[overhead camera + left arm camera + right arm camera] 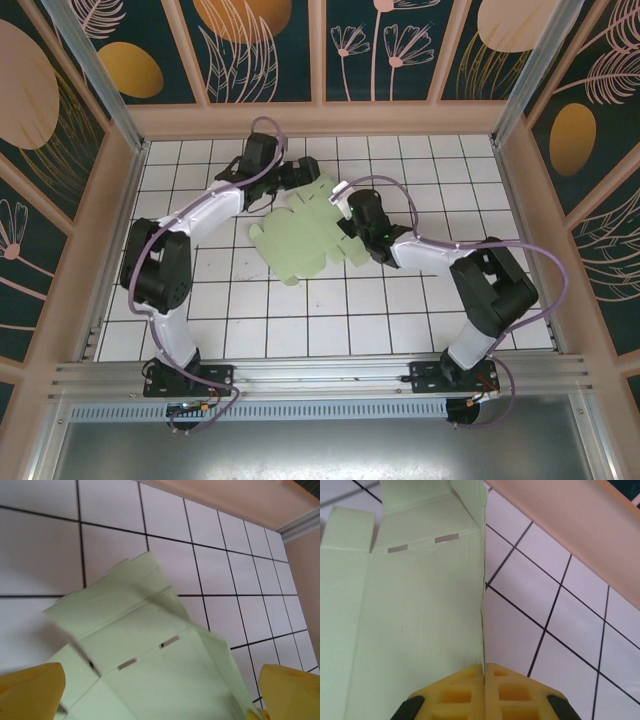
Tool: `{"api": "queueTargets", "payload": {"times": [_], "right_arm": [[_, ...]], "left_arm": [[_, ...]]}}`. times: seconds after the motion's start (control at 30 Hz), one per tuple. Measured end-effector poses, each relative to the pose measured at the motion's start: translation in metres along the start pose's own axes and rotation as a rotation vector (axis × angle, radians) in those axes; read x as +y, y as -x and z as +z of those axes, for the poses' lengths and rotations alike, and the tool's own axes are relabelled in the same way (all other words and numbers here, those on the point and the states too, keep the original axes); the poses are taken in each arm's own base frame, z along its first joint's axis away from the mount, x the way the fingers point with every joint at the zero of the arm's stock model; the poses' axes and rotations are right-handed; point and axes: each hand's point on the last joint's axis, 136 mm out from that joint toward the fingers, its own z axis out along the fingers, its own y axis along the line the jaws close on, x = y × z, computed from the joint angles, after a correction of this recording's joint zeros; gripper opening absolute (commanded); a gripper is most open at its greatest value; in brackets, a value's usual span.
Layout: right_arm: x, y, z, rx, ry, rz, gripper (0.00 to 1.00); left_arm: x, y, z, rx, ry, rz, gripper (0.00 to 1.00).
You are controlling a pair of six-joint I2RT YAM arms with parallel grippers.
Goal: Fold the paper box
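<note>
Pinching an edge of the paper box (300, 240), my right gripper (484, 672) is clamped together; my left gripper (160, 680) hangs spread wide over the card (unfolded, centre of the overhead frame).

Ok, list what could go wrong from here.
1. The right gripper pinches a thin edge of the paper box; a pull could tear it or slip off.
2. The left gripper hangs open over a curled flap; closing there may crumple it instead of folding on the crease.

top: overhead, far | wrists: close, facing down | shared: paper box (297, 240)
</note>
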Motion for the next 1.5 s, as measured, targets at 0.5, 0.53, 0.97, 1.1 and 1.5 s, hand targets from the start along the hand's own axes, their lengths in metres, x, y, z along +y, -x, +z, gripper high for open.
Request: {"api": "queueTargets", "payload": {"times": [0.5, 0.53, 0.97, 1.1, 1.5], "right_arm": [[0.020, -0.002, -0.002, -0.015, 0.108, 0.004, 0.00], [0.020, -0.003, -0.002, -0.012, 0.109, 0.002, 0.00], [0.025, -0.016, 0.009, 0.036, 0.093, -0.013, 0.00], [0.024, -0.017, 0.012, 0.044, 0.085, -0.015, 0.00], [0.029, -0.022, 0.017, 0.074, 0.097, -0.024, 0.00]], "left_arm": [[-0.002, 0.002, 0.046, 0.125, -0.005, 0.093, 0.73], [0.000, 0.000, 0.048, 0.134, -0.004, 0.094, 0.70], [0.006, -0.023, 0.056, 0.221, -0.009, 0.085, 0.56], [0.011, -0.038, 0.058, 0.260, -0.011, 0.078, 0.57], [0.001, -0.063, 0.059, 0.324, -0.070, 0.049, 0.50]]}}
